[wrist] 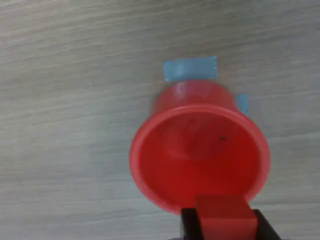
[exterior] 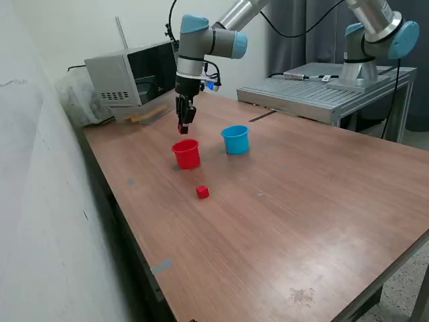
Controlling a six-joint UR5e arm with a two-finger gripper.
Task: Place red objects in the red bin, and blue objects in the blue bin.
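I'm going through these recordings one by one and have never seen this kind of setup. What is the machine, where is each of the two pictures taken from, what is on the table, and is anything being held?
The machine is a jointed robot arm ending in a two-finger tool. One picture is from a camera standing off the arm, showing the whole wooden table. The other is from a camera on the arm's wrist, looking down past the fingers.

On the table stand a red cup and a light blue cup, both open side up. A small red cube lies loose on the table in front of the red cup.

The tool is closed on a second red cube, held just above the red cup's rim. In the wrist view the cup looks empty. No blue cubes can be seen on the table.
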